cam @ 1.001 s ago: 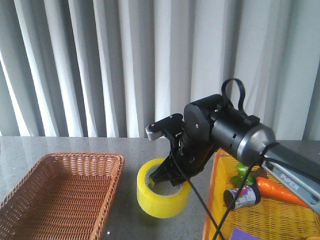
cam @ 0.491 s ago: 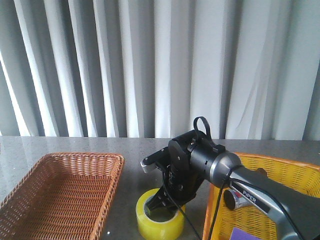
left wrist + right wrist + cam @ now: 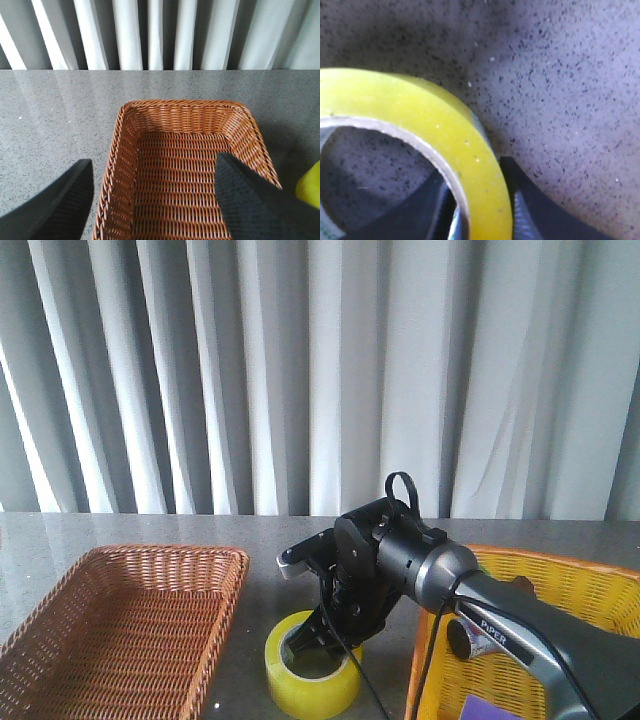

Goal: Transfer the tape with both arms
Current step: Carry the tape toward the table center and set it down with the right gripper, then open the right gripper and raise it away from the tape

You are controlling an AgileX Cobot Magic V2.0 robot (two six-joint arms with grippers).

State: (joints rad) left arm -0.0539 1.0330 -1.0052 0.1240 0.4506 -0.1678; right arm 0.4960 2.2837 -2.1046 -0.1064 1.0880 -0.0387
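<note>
Front view footage shows the tape [image 3: 310,681] standing flat on the grey speckled table [image 3: 250,640], between the brown wicker basket [image 3: 120,630] on the left and the yellow basket [image 3: 560,640] on the right. It is seen as a wide roll of translucent yellow, glossy on its outer face, with a pale inner core whose upper rim is visible around a dark hollow. The roll lies about as close to the yellow basket as to the wicker one.

The right arm [image 3: 500,610] is bent down over the roll, and the right gripper [image 3: 325,640] is set into it, with one finger [image 3: 420,215] inside the core and the other finger [image 3: 540,210] outside the yellow wall. In the right wrist view the wall of the tape [image 3: 445,130] is seen pinched between the two black fingers, the yellow band curving away over the speckled surface, a thin grey-white rim edging its inner side.

The left gripper [image 3: 155,200] is seen only in the left wrist view, its two black fingers spread wide apart above the wicker basket [image 3: 185,165], with nothing between them. A sliver of the yellow roll [image 3: 310,185] is caught at the edge of that view, beyond the basket's side. Pale pleated curtains [image 3: 320,370] are seen behind the table.
</note>
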